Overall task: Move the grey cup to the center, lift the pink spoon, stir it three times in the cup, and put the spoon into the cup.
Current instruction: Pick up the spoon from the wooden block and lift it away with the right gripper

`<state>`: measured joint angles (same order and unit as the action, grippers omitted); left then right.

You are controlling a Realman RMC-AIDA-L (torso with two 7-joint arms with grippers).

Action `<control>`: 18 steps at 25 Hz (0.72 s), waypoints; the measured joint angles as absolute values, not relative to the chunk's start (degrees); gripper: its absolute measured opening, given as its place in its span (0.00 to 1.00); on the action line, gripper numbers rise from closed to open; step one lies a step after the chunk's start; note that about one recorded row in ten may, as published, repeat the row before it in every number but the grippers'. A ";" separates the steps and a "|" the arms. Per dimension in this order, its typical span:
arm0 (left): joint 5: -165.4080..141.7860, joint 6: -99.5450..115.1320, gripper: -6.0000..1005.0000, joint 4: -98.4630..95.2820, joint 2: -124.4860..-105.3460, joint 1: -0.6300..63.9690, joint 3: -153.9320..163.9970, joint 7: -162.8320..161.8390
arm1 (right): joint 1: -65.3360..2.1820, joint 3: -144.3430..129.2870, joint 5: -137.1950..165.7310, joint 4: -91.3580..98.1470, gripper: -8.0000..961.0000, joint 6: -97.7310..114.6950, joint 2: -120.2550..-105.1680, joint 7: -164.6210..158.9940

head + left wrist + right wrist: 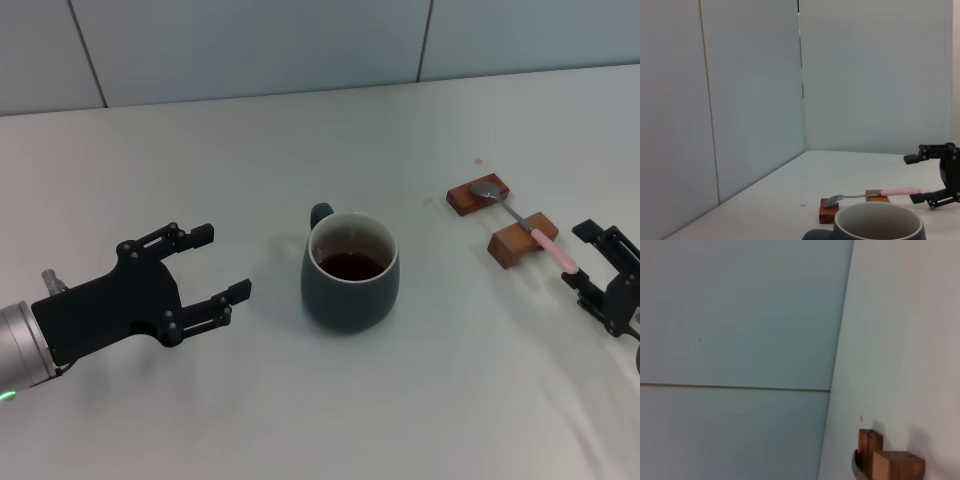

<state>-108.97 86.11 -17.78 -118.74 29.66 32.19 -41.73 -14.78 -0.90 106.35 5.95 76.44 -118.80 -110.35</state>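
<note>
The grey cup (350,272) stands upright mid-table with dark liquid inside and its handle toward the back left. Its rim also shows in the left wrist view (879,220). My left gripper (222,262) is open and empty, level with the cup and a short way to its left. The pink spoon (548,245) lies across two wooden blocks, metal bowl toward the back; it also shows in the left wrist view (890,192). My right gripper (578,256) is open at the handle's near end, one finger on either side, not closed on it. It also shows in the left wrist view (914,179).
Two small brown wooden blocks (478,195) (520,240) carry the spoon at the right of the white table. The right wrist view shows the blocks (897,465) close by. A pale panelled wall (300,40) runs along the table's back edge.
</note>
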 joint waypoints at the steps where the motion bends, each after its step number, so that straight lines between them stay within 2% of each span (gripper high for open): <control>1: -108.98 86.12 0.78 -17.78 -118.74 29.67 32.23 -41.70 | -15.09 -1.17 106.35 5.95 0.83 76.11 -118.82 -110.37; 18: -108.98 86.25 0.78 -17.75 -118.74 30.08 32.34 -41.57 | -16.74 -2.24 106.34 5.98 0.83 73.81 -118.87 -110.74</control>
